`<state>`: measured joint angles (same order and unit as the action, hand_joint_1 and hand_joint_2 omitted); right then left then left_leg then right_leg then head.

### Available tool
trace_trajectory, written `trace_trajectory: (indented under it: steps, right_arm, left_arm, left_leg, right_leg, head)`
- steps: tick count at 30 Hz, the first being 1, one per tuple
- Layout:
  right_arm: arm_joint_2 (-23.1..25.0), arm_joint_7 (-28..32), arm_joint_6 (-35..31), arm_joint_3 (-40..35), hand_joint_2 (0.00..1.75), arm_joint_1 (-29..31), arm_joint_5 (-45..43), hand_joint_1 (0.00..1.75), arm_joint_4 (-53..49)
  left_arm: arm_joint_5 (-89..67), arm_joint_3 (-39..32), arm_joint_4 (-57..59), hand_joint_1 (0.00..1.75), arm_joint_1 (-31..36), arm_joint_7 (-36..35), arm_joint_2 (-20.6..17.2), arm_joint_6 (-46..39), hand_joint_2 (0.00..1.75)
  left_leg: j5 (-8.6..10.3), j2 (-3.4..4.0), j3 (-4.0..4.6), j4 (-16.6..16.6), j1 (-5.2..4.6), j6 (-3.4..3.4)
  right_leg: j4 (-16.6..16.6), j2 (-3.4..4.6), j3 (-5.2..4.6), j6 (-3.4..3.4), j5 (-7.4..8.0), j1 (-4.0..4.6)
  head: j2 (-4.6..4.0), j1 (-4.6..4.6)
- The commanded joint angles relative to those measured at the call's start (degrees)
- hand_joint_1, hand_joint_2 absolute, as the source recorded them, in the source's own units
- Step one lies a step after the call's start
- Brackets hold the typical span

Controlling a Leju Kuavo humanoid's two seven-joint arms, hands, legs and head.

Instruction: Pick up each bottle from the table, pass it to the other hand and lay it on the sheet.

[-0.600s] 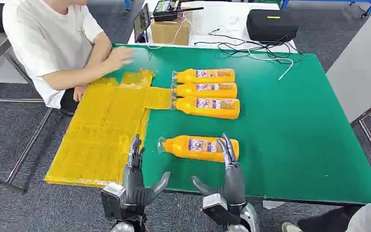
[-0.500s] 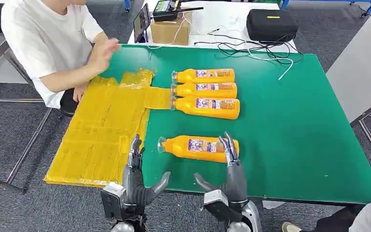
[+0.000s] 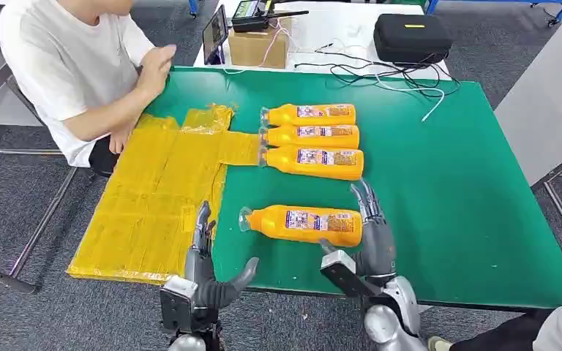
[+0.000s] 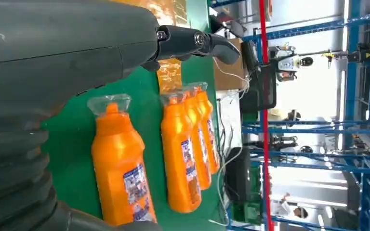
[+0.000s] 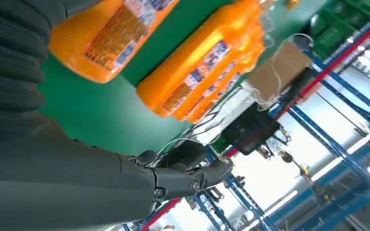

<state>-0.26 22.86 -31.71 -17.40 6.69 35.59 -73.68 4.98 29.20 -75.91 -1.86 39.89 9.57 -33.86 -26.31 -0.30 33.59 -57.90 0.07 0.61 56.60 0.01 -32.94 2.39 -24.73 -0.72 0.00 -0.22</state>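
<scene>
Take the near bottle [image 3: 301,224] as your landmark: it lies on its side on the green table [image 3: 446,219], cap toward the sheet [image 3: 154,197] and apart from the row of three bottles [image 3: 311,141] beyond it, which makes it the obvious first pick. Your right hand [image 3: 372,234] sits just beside its base end, fingers spread and holding nothing, placed so it can wrap the body from that side. Your left hand [image 3: 205,267] hovers on the cap side of the bottle at the table's near edge, next to the sheet, also released and empty; that spot suits it for receiving the pass and laying the bottle down. On the far side of the sheet from the bottle sits a person [image 3: 73,66], hand raised near the table corner, so expect them close to the drop zone.
</scene>
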Motion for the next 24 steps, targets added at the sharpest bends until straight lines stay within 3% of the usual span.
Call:
trace_trajectory:
  steps: [1,5,16,24]
  right_arm:
    - [-4.2,-4.7,2.7,-1.7,1.75,10.5,9.5,0.00,18.0]
    - [-4.2,-5.9,5.5,-2.5,1.75,14.5,10.2,0.00,23.5]
    - [-4.4,-9.4,9.1,-5.9,1.75,18.6,14.1,0.00,27.2]
    - [-3.9,-8.6,10.2,-7.1,1.75,17.7,13.5,0.00,24.8]
  left_arm:
    - [-2.5,-1.2,7.0,0.00,3.4,-0.2,1.4,1.2,1.75]
    - [-2.6,-1.6,6.7,0.00,3.9,-0.5,1.8,1.9,1.75]
    - [-3.7,-1.5,5.1,0.00,4.0,-1.5,1.9,3.3,1.75]
    - [-4.5,-1.2,4.7,0.00,3.8,-1.8,1.8,3.7,1.75]
  left_leg:
    - [0.01,0.12,-0.19,0.1,0.01,-0.02]
    - [0.02,0.10,-0.18,0.1,0.01,0.00]
    - [0.01,0.11,-0.11,0.0,0.00,0.00]
    - [0.00,0.07,-0.12,0.0,0.02,-0.01]
  right_leg:
    - [-0.1,0.08,0.16,-0.05,0.06,0.01]
    - [-0.1,0.09,0.16,-0.05,0.06,0.01]
    - [0.0,0.10,0.09,-0.06,0.03,0.01]
    - [0.0,0.06,0.12,-0.08,0.01,0.03]
  head:
    - [0.02,-0.02]
    - [0.00,0.00]
    - [0.00,-0.02]
    - [0.00,0.00]
